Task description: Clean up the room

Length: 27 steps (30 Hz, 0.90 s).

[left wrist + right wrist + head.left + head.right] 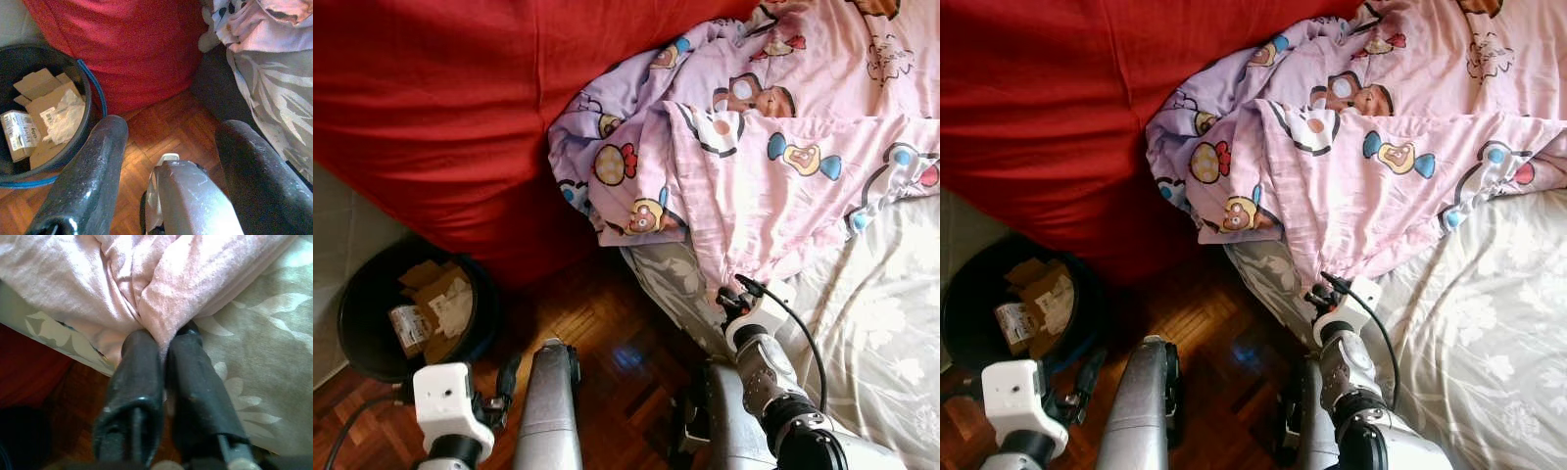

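Pink cartoon-print cotton quilt [773, 166]: crumpled, long axis running diagonally across the bed, its gathered corner pointing down toward the floor, pinched tight in right gripper [159, 340]. Left gripper [168, 142]: spread wide, empty.

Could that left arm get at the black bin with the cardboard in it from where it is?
Probably yes. The left pincer hangs open above bare wooden floor, and the round black bin of cardboard scraps stands just beside it with nothing between them.

Bed with grey floral sheet [881, 323], pink cartoon blanket [773, 176] rumpled on it (overhanging the edge), wooden floor [607, 343] with black bin [372, 313]
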Motion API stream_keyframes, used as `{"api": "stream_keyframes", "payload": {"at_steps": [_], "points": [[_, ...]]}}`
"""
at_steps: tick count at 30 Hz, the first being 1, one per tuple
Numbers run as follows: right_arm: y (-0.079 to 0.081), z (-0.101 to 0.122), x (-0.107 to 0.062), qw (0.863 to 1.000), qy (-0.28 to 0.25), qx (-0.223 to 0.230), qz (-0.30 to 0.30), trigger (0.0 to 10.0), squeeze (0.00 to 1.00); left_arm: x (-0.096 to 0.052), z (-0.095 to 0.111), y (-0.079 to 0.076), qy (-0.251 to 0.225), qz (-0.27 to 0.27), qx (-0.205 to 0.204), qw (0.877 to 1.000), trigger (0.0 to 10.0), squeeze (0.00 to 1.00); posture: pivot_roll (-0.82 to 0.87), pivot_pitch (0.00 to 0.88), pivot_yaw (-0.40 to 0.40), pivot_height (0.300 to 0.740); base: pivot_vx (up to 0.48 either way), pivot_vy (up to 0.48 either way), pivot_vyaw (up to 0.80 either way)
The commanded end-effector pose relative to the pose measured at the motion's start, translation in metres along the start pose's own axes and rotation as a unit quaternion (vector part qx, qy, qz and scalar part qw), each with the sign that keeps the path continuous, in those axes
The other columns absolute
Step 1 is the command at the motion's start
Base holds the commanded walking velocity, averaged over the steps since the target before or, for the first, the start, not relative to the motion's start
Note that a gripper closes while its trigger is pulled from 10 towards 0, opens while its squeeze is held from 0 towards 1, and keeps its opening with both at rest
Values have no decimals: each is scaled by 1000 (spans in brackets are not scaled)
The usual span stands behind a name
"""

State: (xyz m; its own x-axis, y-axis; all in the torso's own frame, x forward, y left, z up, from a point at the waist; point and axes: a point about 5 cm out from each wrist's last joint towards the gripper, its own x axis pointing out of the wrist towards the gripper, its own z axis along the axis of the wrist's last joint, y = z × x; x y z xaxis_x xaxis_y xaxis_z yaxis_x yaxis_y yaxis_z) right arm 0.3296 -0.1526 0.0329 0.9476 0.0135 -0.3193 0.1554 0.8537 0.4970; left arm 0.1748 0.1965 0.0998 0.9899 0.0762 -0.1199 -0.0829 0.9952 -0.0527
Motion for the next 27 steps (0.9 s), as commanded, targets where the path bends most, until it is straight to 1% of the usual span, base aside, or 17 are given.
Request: {"api": "stream_keyframes", "payload": {"at_steps": [1,8,11,12,13,14,15,16,18,19,21,22,23,24,25,26,27], "points": [[-11,-18,-8,999,29,3,-21,0,0,-5,-15,6,36,13,-3,999,10000,0,268,455,11,620,0,0,0],[-14,-13,-7,999,20,3,-31,0,0,13,-13,5,20,9,-4,1000,10000,0,251,399,2,620,0,0,0],[-15,-7,-5,1000,12,-2,-27,0,0,24,-15,9,16,15,-7,1000,10000,0,227,358,-10,620,0,0,0],[-15,-3,-5,1000,2,-11,-19,0,0,30,-17,11,14,20,-10,1000,10000,0,212,337,-16,620,0,0,0],[-15,-3,-5,1000,2,-11,-19,0,0,30,-17,11,14,20,-10,1000,10000,0,212,337,-16,620,0,0,0],[-18,0,-6,1000,-10,-17,-11,0,0,35,-18,13,11,23,-13,1000,10000,0,194,308,-24,620,0,0,0],[-19,2,-6,1000,-13,-18,-9,0,0,39,-19,13,10,24,-14,1000,10000,0,190,299,-27,620,0,0,0],[-19,2,-6,1000,-13,-18,-9,0,0,39,-19,13,10,24,-14,1000,10000,0,190,299,-27,620,0,0,0],[-27,-1,-11,1000,-18,-25,-5,0,0,48,-19,10,2,20,-18,1000,10000,0,168,249,-33,620,0,0,0],[-27,-1,-11,1000,-18,-25,-5,0,0,48,-19,10,2,20,-18,1000,10000,0,168,249,-33,620,0,0,0],[-34,-4,-16,999,-22,-31,-6,0,0,57,-19,7,-2,16,-20,1000,10000,0,141,216,-35,620,0,0,0],[-37,-6,-18,999,-24,-34,-8,0,0,60,-20,7,-2,15,-21,1000,10000,0,141,216,-35,620,0,0,0],[-40,-7,-20,999,-27,-31,-15,7490,0,64,-23,7,0,15,-22,1000,10000,0,118,196,-35,620,0,0,0],[-42,-8,-21,999,-29,-28,-20,7490,0,66,-25,7,2,15,-22,1000,10000,0,118,196,-35,620,0,0,0],[-44,-10,-23,999,-33,-24,-24,10000,0,68,-30,9,8,16,-21,1000,10000,0,95,173,-33,620,0,0,0],[-46,-12,-25,999,-36,-22,-26,10000,0,69,-33,10,13,17,-21,1000,10000,0,95,173,-33,620,0,0,0],[-47,-16,-28,998,-36,-34,-23,10000,0,69,-39,12,19,23,-23,999,10000,0,66,157,-33,620,0,0,0]]}}
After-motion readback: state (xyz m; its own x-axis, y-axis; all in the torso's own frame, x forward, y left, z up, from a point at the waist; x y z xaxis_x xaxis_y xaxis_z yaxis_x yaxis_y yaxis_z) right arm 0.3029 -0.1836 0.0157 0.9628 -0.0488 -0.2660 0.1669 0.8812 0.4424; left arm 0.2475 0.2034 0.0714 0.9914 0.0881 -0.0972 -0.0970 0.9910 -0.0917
